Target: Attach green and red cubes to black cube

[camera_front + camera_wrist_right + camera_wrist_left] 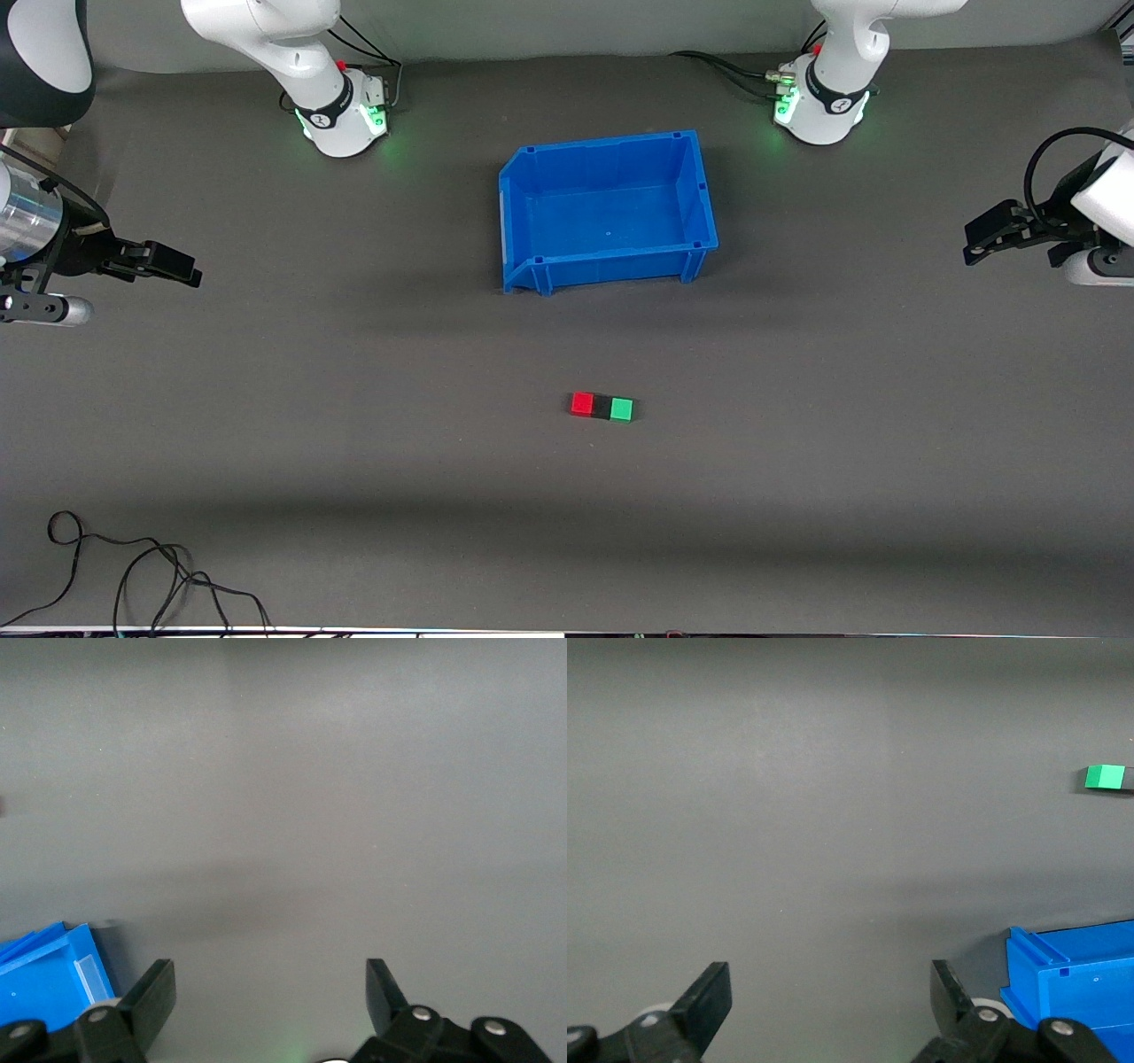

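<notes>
Sitting in a touching row, the small red cube (582,404), matte black cube (602,407) and bright green cube (622,408) lie nearer the front camera than the empty blue plastic bin (608,208). They look light and rigid, best pinched across flat side faces. Both arms wait at the table ends: left gripper (990,234) and right gripper (168,263), fingers spread, holding nothing.

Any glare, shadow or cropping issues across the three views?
Front view: even light, green LED glow at both arm bases, soft shadow beside the blue bin; the black cube barely separates from the dark mat. Left wrist view: green cube crisp, near the frame edge; open left claw cropped. Right wrist view: flat grey, open right claw cropped.
</notes>
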Controlling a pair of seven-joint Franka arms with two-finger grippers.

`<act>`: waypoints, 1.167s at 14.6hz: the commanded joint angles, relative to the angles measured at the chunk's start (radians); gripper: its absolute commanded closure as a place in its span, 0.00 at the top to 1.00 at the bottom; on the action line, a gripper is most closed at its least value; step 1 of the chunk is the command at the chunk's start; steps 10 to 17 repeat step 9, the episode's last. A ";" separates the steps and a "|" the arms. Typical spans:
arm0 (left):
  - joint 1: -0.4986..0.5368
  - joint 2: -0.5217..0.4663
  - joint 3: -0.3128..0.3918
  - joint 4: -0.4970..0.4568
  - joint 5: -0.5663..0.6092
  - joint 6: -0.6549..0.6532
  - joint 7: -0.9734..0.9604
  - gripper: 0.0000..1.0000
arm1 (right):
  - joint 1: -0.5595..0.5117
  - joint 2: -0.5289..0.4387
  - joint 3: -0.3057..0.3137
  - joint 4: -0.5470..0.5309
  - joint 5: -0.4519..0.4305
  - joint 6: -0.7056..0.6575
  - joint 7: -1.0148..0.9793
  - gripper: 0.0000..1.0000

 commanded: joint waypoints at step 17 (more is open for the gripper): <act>0.002 -0.009 0.000 -0.005 0.016 -0.004 0.016 1.00 | -0.007 -0.009 0.010 -0.010 -0.021 0.015 -0.058 0.95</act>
